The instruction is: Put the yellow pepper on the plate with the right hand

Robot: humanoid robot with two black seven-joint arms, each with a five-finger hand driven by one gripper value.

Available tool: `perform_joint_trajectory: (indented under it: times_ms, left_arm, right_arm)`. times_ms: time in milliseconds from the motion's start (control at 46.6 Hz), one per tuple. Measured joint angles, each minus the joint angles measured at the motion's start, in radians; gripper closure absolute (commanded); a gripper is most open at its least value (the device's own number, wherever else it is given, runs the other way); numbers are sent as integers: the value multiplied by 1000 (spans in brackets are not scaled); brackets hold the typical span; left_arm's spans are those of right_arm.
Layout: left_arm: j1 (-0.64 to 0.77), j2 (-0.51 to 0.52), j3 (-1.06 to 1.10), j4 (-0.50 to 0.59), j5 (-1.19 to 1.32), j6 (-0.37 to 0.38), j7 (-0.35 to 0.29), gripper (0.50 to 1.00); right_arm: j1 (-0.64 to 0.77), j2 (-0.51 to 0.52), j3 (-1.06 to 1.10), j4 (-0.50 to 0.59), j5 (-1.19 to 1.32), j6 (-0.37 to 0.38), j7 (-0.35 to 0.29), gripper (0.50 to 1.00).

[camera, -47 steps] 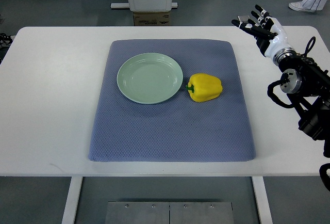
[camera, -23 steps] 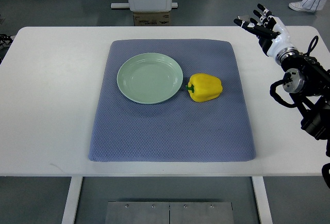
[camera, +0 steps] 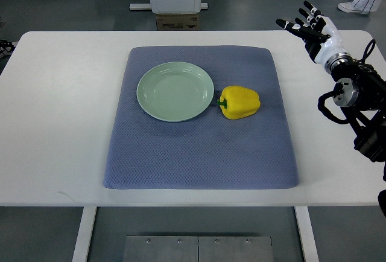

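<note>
top view, sole camera | looks steeply down from robot's side | whole white counter (camera: 60, 123) in frame, floor beyond its far edge | mid-range

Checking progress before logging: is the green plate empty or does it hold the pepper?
Empty. The round pale green plate shows bare; the yellow bell pepper lies beside it on the blue-grey mat.
</note>
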Motion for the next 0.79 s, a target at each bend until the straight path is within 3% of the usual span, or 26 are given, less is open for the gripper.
perform_joint_trajectory:
  times_ms: [794]
  left_arm:
    - [0, 0, 0, 1, 0, 0, 0, 500]
  right_arm:
    - [1, -13, -3, 1, -1, 4, 1, 500]
